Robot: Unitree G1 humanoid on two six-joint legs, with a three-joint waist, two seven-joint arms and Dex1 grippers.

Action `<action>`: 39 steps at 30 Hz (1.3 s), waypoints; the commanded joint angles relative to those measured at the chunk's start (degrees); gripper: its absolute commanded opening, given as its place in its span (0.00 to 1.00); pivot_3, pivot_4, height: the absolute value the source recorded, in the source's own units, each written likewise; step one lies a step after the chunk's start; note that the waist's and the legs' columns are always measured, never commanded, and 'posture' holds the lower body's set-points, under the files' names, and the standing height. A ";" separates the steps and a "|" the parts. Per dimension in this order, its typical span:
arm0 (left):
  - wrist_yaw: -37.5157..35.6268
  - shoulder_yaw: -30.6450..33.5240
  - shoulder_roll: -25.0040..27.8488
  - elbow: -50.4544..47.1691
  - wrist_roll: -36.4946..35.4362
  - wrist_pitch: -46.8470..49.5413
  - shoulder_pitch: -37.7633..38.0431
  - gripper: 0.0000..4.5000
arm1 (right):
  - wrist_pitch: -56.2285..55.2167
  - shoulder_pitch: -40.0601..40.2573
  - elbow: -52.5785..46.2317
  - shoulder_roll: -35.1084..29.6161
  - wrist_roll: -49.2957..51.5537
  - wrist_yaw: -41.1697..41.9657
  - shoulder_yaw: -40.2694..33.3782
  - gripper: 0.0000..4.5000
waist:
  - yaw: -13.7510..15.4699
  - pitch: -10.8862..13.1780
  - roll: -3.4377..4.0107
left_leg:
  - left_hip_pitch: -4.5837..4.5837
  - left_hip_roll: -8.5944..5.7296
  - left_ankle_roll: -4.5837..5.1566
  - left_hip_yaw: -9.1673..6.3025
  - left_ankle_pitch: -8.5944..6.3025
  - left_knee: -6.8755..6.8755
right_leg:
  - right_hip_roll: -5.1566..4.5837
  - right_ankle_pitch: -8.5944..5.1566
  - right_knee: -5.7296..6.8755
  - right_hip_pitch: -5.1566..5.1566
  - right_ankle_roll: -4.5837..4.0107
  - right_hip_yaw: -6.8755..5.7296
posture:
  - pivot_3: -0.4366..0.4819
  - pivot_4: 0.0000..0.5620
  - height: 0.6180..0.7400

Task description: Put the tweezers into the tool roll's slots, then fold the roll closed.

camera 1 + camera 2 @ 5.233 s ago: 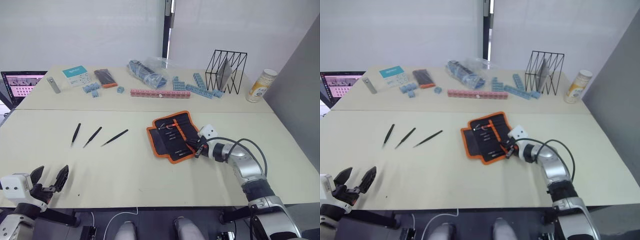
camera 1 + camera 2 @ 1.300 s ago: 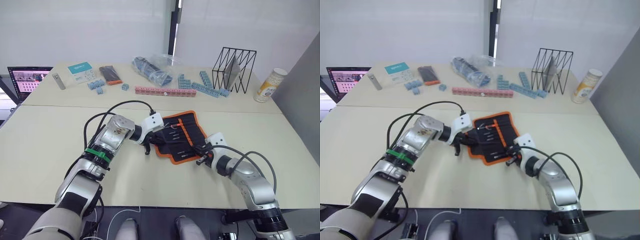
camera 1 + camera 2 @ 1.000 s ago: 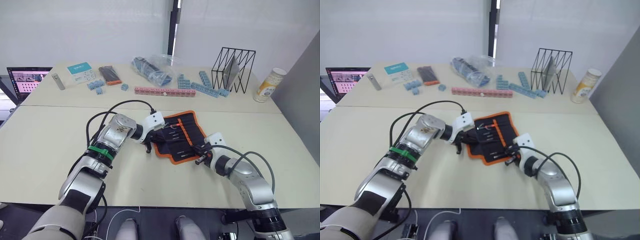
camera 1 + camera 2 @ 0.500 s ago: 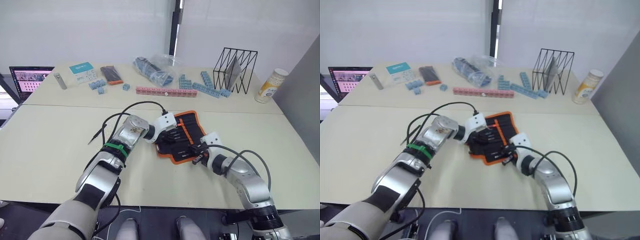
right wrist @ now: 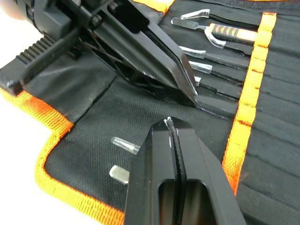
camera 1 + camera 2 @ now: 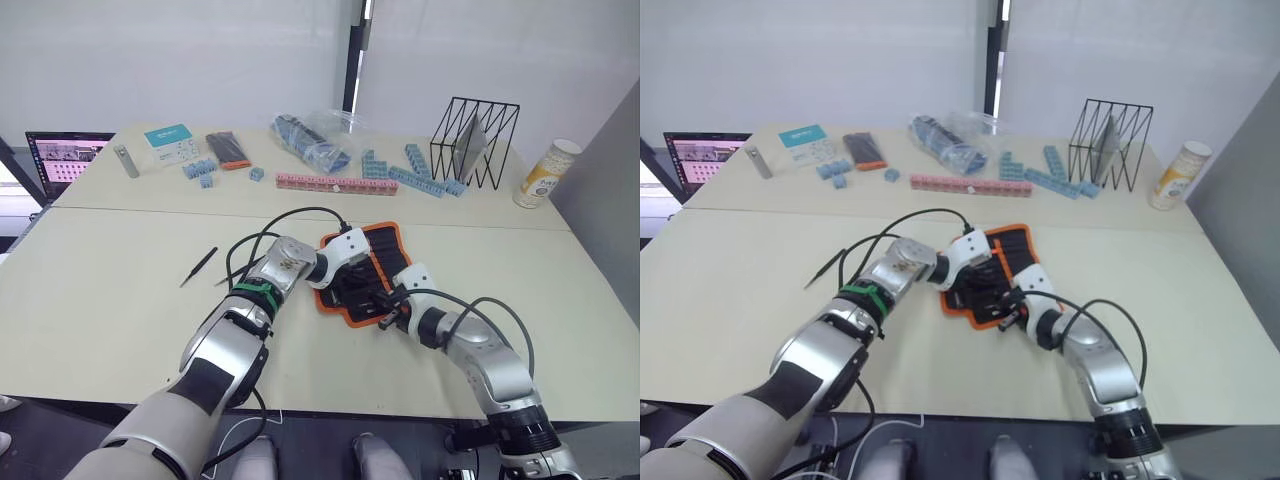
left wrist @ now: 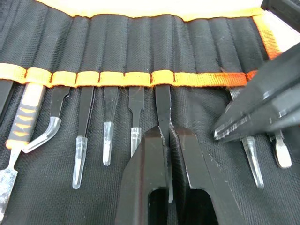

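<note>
The tool roll [image 6: 372, 252] lies open on the table, black with orange trim. My left gripper [image 7: 167, 134] is shut on a slim black tweezers [image 7: 163, 104], whose far end sits in a slot just under the orange band [image 7: 112, 78]. Several capped tools fill the neighbouring slots. In the head view the left gripper [image 6: 352, 283] is over the roll's inner face. My right gripper [image 5: 171, 124] is shut and holds nothing, hovering over the roll's near corner [image 6: 385, 314], close to the left fingers [image 5: 174, 70]. Another tweezers [image 6: 198, 267] lies on the table to the left.
At the back of the table are a black wire rack [image 6: 473, 140], rows of blue and pink blocks [image 6: 320, 183], a plastic bag [image 6: 310, 140], a small black case with an orange end [image 6: 228, 150] and a can [image 6: 540, 185]. A laptop [image 6: 62, 160] sits far left.
My left gripper has moved right from the table's front-left corner onto the roll's inner face, and has closed on the tweezers. The right gripper has stayed at the roll's near corner.
</note>
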 commanded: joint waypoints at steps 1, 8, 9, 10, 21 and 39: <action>-0.11 1.59 0.62 -0.88 -0.01 -0.28 -1.78 0.08 | -0.52 -0.07 0.67 -0.20 -0.31 0.67 0.42 0.00 | 0.00 0.00 0.00 | 0.00 0.00 0.01 0.00 0.00 0.00 | 0.00 0.00 0.01 0.00 0.00 0.00 | 0.48 0.27 1.00; -7.68 4.59 9.14 -18.38 -4.04 10.02 6.09 0.60 | -1.43 -0.46 2.12 -1.07 -0.60 1.97 0.58 0.00 | -1.05 -0.01 0.03 | 0.04 0.01 0.01 -0.01 0.01 -0.08 | 0.01 -0.01 0.13 -0.06 -0.02 0.01 | 0.48 0.27 1.00; -8.01 5.07 9.93 -21.35 -4.68 11.47 7.27 0.68 | -1.61 -0.54 2.35 -1.25 -0.72 2.24 0.70 0.00 | -1.24 -0.01 0.03 | 0.04 0.01 0.02 -0.01 0.01 -0.09 | 0.01 -0.01 0.13 -0.06 -0.02 0.02 | 0.48 0.27 1.00; -8.73 6.18 11.45 -25.90 -6.11 12.86 9.06 0.75 | -1.78 -0.67 2.57 -1.32 -0.69 2.46 0.68 0.00 | -1.28 -0.01 0.03 | 0.04 0.01 0.01 -0.01 0.01 -0.10 | 0.01 -0.01 0.14 -0.06 -0.02 0.02 | 0.48 0.27 1.00; -4.91 22.89 24.60 -50.97 -18.73 19.31 24.29 0.99 | -8.48 -2.38 3.86 -3.39 1.82 5.61 -4.28 0.00 | -1.31 -0.01 0.05 | 0.11 0.05 0.02 -0.01 0.03 -0.09 | 0.01 -0.01 0.18 -0.04 -0.04 0.01 | 0.48 0.27 1.00; 16.78 48.64 24.64 -70.53 -25.51 12.29 65.50 0.99 | -12.53 -1.72 14.17 -7.06 -2.46 8.78 -2.58 0.00 | -1.35 -0.05 0.00 | 0.46 0.16 0.01 0.18 0.03 -0.11 | -0.03 0.01 0.13 0.16 -0.24 0.01 | 0.48 0.27 1.00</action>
